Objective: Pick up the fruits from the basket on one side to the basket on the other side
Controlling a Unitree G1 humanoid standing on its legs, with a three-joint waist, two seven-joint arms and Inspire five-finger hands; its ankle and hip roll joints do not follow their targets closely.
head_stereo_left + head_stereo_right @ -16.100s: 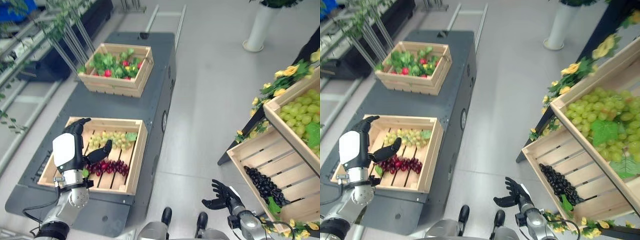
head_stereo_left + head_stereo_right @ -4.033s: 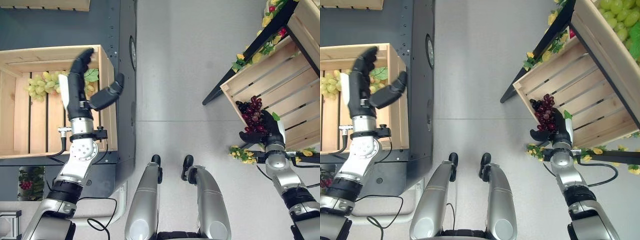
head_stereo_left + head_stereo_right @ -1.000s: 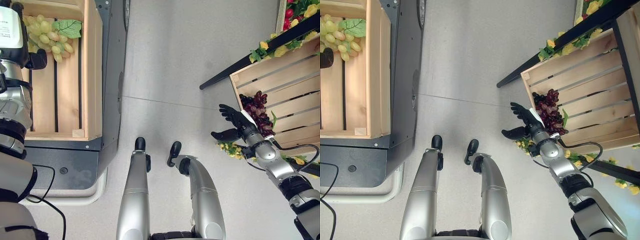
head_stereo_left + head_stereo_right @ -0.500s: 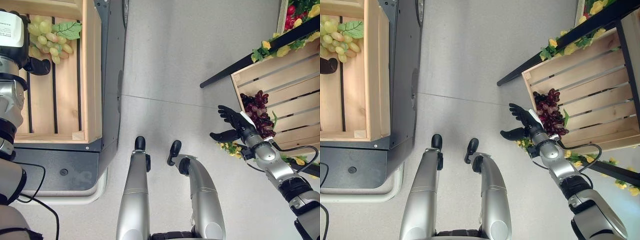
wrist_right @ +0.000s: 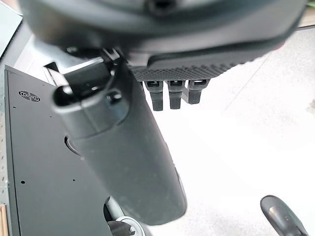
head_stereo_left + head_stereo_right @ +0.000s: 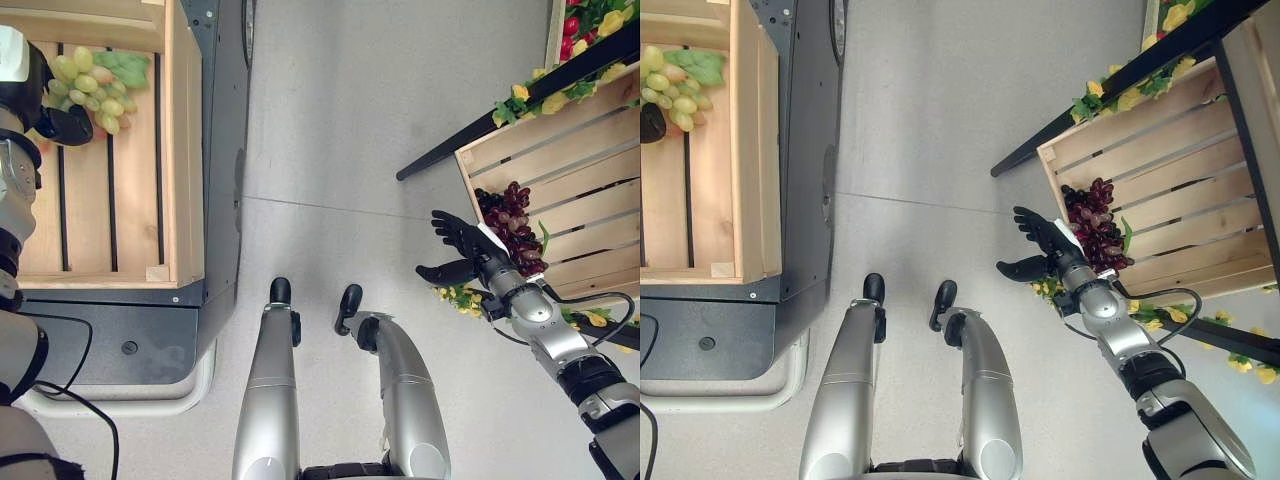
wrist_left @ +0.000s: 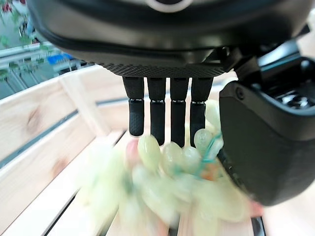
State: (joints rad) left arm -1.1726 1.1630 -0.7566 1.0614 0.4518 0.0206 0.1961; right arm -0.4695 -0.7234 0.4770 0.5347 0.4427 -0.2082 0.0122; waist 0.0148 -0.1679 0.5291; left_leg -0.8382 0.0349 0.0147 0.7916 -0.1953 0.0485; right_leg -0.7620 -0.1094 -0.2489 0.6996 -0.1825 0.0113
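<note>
A bunch of green grapes (image 6: 92, 86) with a leaf lies at the far end of the wooden crate (image 6: 181, 150) on my left. My left hand (image 6: 20, 70) reaches over that bunch. Its straight fingers (image 7: 165, 113) touch the green grapes (image 7: 167, 160), and the thumb stands beside them. A bunch of dark red grapes (image 6: 511, 214) lies in the slanted wooden crate (image 6: 570, 165) on my right. My right hand (image 6: 468, 252) hovers open just in front of that crate's near corner, holding nothing.
The left crate sits on a dark grey cart (image 6: 226, 150). A black stand (image 6: 470, 143) carries the right crates, trimmed with yellow flowers (image 6: 520, 96); red fruit (image 6: 580, 22) shows above. Bare grey floor (image 6: 370, 130) lies between cart and stand.
The red grapes went from the left crate into the right crate, and my right hand has let them go and stays open. My left hand has settled onto the green grapes.
</note>
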